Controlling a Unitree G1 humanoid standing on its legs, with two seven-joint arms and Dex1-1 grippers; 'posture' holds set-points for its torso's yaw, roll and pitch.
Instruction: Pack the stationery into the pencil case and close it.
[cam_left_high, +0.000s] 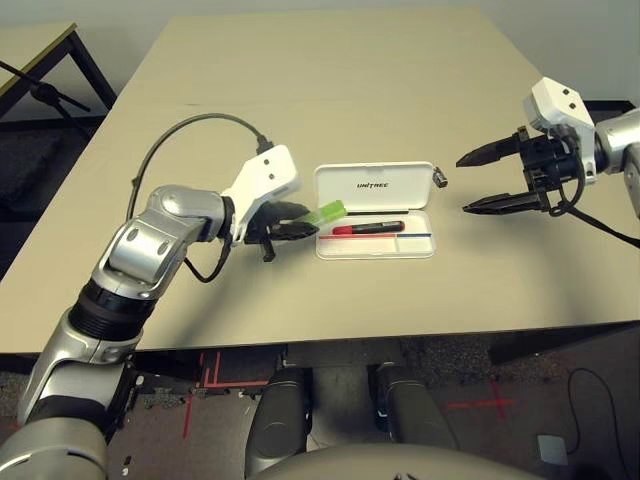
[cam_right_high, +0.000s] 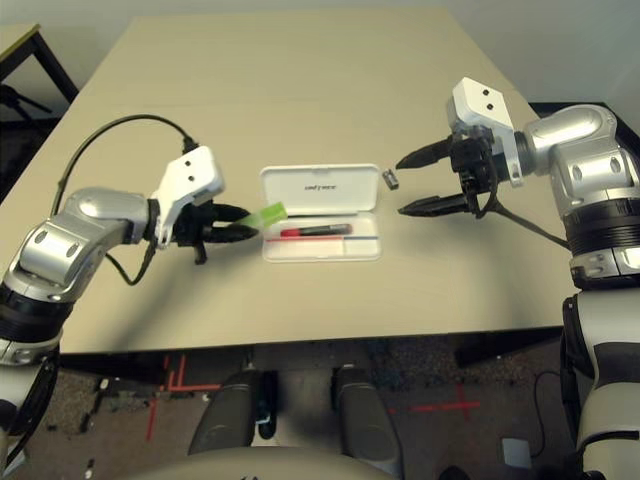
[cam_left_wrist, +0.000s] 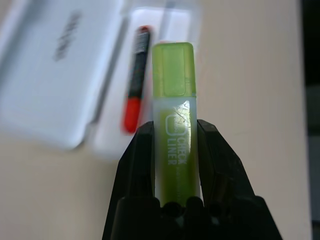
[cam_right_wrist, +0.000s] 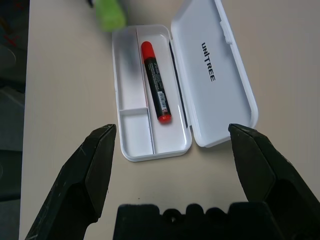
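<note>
Head cam: our left gripper (cam_left_high: 297, 220) grips the green bar (cam_left_high: 326, 211), its tip poking over the left edge of the pencil case (cam_left_high: 375, 212), which lies open mid-table w/ the red marker (cam_left_high: 368, 228) inside. Small dark cylinder (cam_left_high: 439, 178) sits just beside the lid's far right corner. Right gripper (cam_left_high: 476, 182) hovers right of the case, jaws spread wide, empty.

L wrist: bar clamped btwn both fingers (cam_left_wrist: 136, 165).

R wrist: marker lies in the long compartment.

Beige table (cam_left_high: 330, 90), red-taped floor (cam_left_high: 205, 375)
</note>
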